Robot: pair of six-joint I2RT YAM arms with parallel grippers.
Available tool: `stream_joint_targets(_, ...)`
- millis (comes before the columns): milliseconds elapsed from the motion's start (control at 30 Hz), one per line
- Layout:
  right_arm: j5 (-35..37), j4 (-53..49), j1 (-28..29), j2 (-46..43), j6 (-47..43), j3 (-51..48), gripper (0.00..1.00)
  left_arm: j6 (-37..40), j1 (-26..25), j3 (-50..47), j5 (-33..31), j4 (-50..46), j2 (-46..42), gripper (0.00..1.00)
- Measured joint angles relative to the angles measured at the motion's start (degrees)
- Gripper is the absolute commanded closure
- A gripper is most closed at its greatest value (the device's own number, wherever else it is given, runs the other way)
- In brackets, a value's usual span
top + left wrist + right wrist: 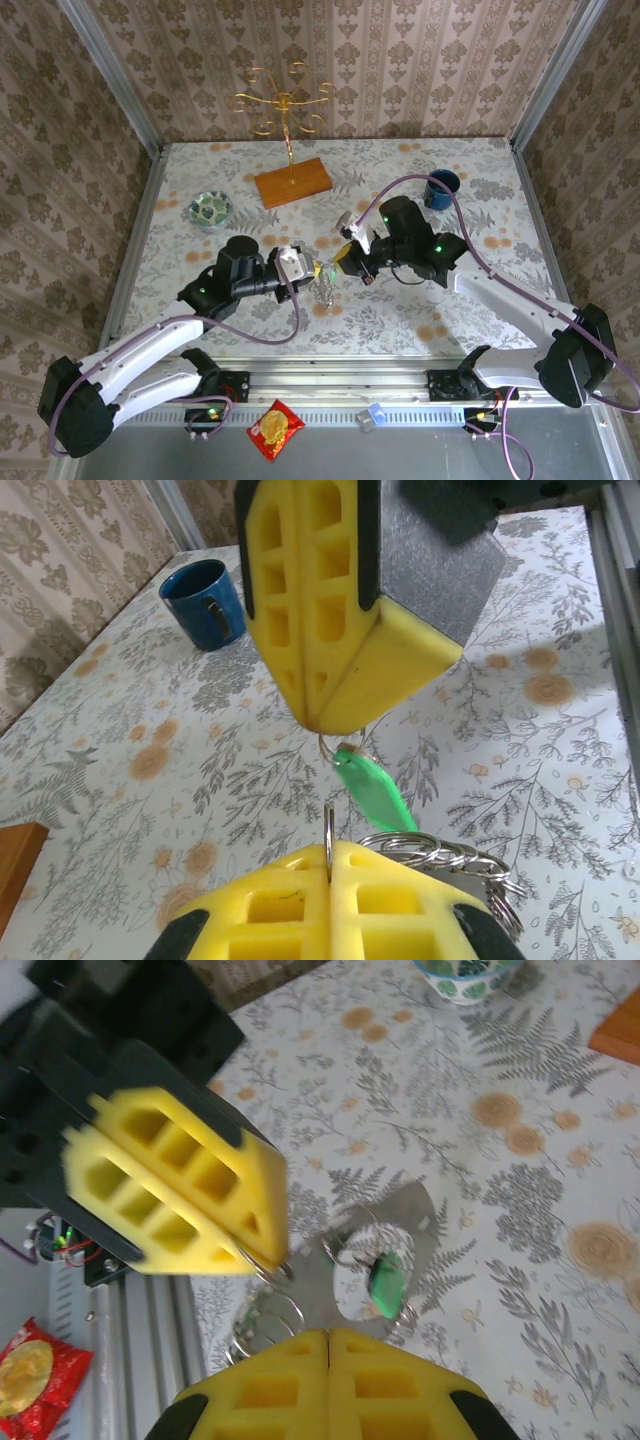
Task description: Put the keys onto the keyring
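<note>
Two containers stood on the table [200, 330]. One blue cup [440, 188] sat at about 2 o'clock from the centre, its inside dark, so I could not tell what it held. One small patterned bowl [211, 209] sat at 10 o'clock, showing its green-and-white lining. One gold wire stand [287, 105] rose from a wooden base [292, 182] at 12 o'clock, and one red snack packet [275, 430] lay at 6 o'clock past the table's near edge. The two grippers met tip to tip near the centre. The left gripper [330, 858] had its fingers pressed fully together on a loop of thin wire rings [450, 858]. The right gripper [328, 1340] was equally closed, pinching a small ring [335, 750] from which one green key [375, 792] hung. I could make out only that one key. In the left wrist view its long axis ran from 11 o'clock at the ring down to 5 o'clock. The keyring [408, 1218] appeared as a blurred grey oval loop just beside the key, between the two grippers. Whether it touched the table I could not tell.
</note>
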Motion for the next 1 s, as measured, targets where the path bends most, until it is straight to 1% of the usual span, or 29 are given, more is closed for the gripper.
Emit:
stream_joint_targets(367, -3.21, 0.02, 0.61, 0.13, -0.81, 0.31, 1.0, -2.89, -0.09, 0.13, 0.39, 0.46, 1.4, 1.0)
stream_joint_targets(633, -3.19, 0.5, 1.38, 1.38, -0.83, 0.72, 1.0, -5.62, -0.09, 0.13, 0.37, 1.22, 1.4, 1.0)
stream_joint_targets(1000, -2.67, 1.4, 1.57, 1.99, -0.81, 1.25, 1.0, -6.51, -0.09, 0.13, 0.76, 1.22, 1.42, 1.0)
